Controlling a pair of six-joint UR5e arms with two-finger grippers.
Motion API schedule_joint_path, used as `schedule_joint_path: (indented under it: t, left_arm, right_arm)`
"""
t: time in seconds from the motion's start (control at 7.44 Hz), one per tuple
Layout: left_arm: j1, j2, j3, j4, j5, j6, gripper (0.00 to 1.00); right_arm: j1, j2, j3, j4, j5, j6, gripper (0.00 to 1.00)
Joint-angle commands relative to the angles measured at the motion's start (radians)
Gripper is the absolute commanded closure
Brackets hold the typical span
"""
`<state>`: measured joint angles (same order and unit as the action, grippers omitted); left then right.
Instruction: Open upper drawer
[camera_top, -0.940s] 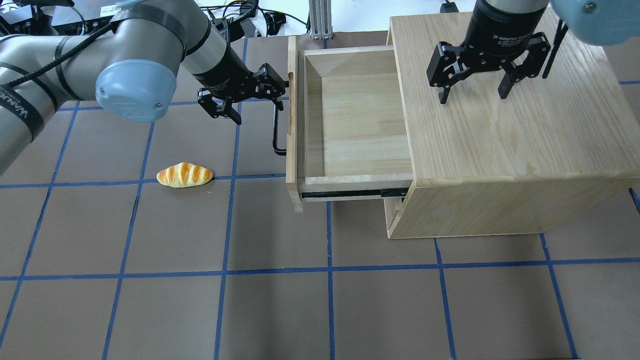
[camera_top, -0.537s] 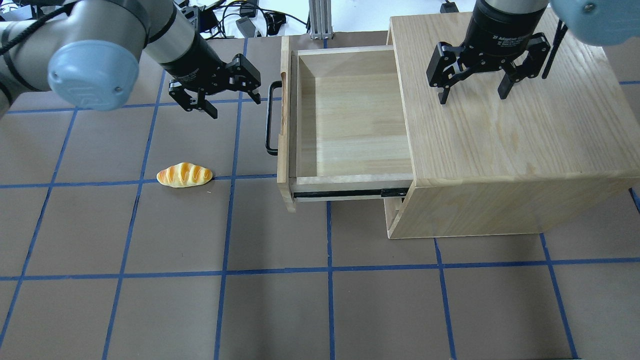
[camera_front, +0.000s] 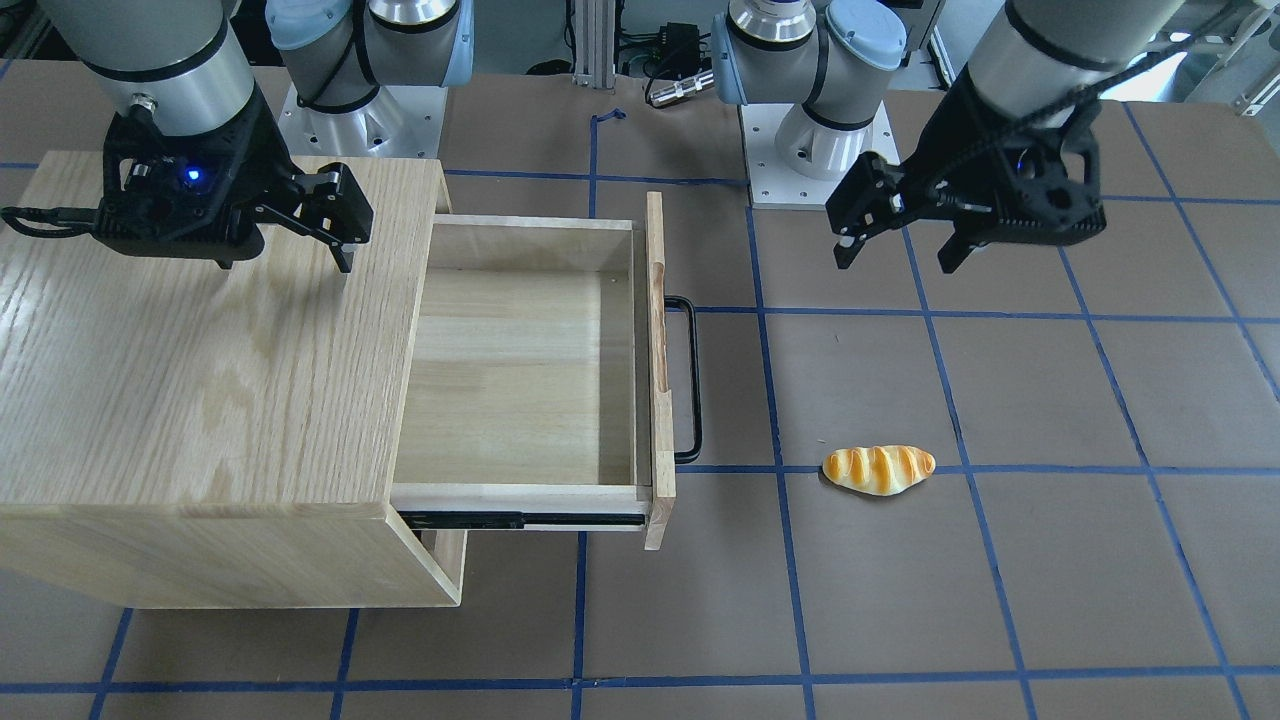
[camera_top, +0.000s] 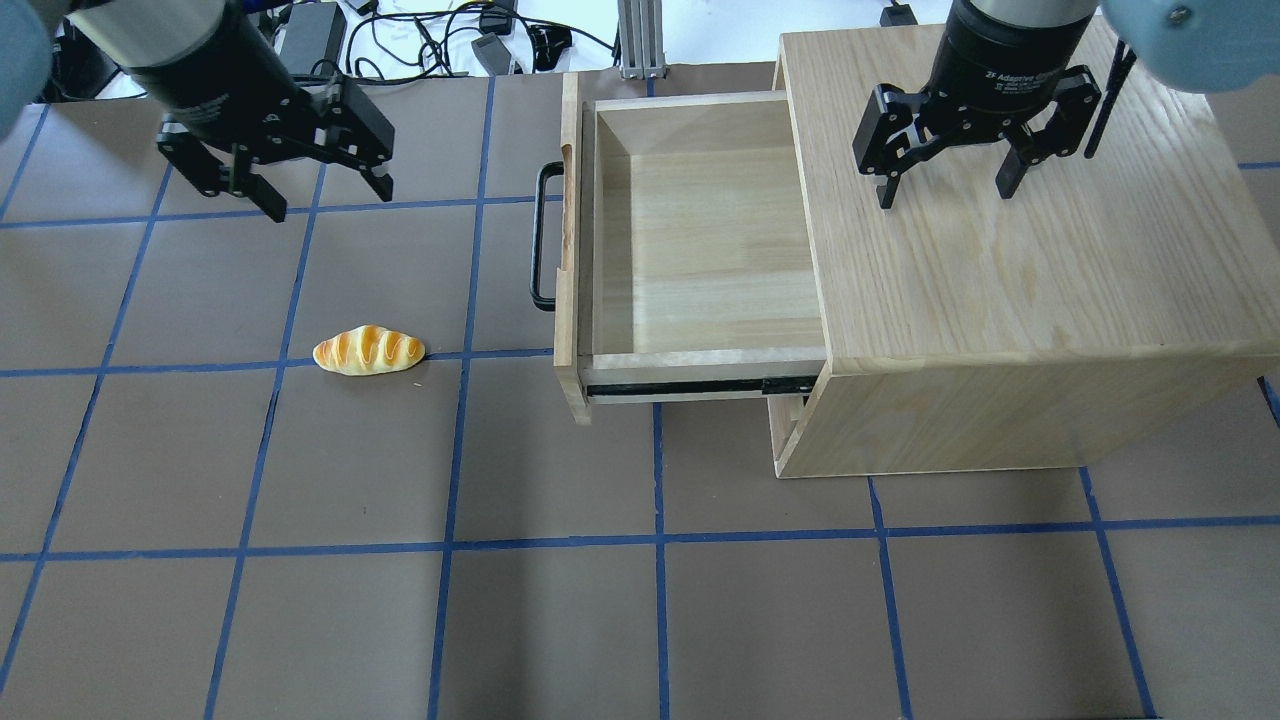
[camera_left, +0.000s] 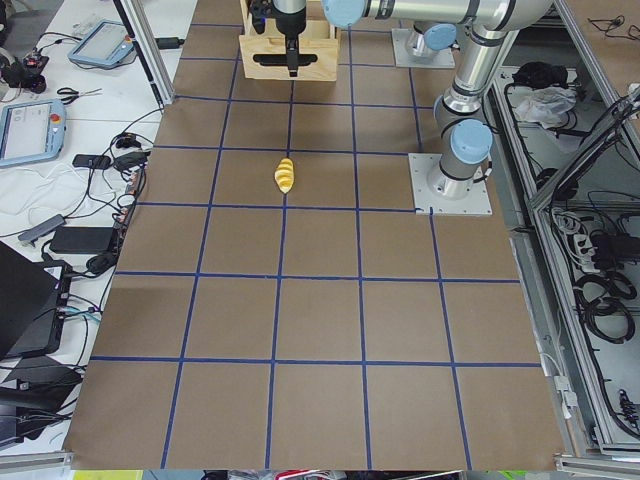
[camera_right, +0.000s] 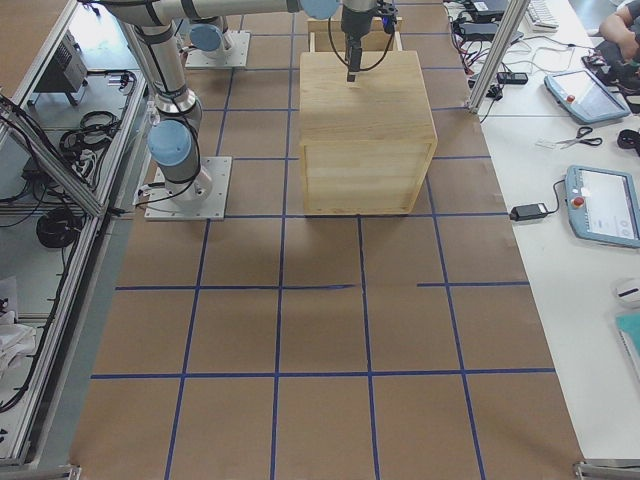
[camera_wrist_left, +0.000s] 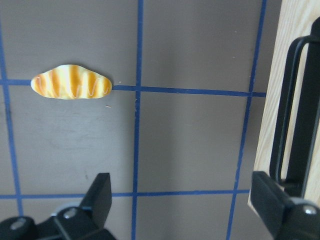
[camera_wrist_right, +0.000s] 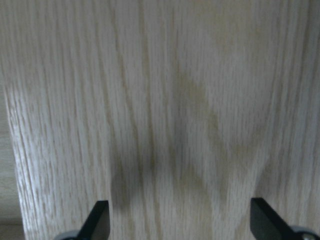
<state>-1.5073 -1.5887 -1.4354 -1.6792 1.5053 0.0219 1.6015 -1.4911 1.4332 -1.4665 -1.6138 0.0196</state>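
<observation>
Brown gridded bench (camera_top: 500, 600): seen from overhead, the drawer (camera_top: 700, 240) stands pulled out at 9 o'clock of the cabinet (camera_top: 1050, 280). Light, stiff wood on slides, it should glide easily; the black bar handle (camera_top: 538, 235) is the hold. Left fingers (camera_top: 378, 180) hang apart and empty at the handle's 10 o'clock, right fingers (camera_top: 1012, 172) apart over the cabinet.

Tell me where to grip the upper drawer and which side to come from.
Grip the black bar handle at mid-length, coming from in front of the upper drawer. The bar stands off the front panel, leaving a gap for a finger behind it. The open left gripper is on that side.
</observation>
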Motion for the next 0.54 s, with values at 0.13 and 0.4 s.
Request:
schedule_joint_path:
  t: [0.13, 0.4]
  left_arm:
    - [-0.01, 0.024, 0.007, -0.025, 0.055, 0.013, 0.0]
    - [-0.017, 0.03, -0.019, 0.045, 0.049, 0.021, 0.0]
  right_arm:
    - [0.0, 0.0, 0.001, 0.0, 0.0, -0.001, 0.0]
    - [0.0, 0.0, 0.0, 0.0, 0.0, 0.0, 0.0]
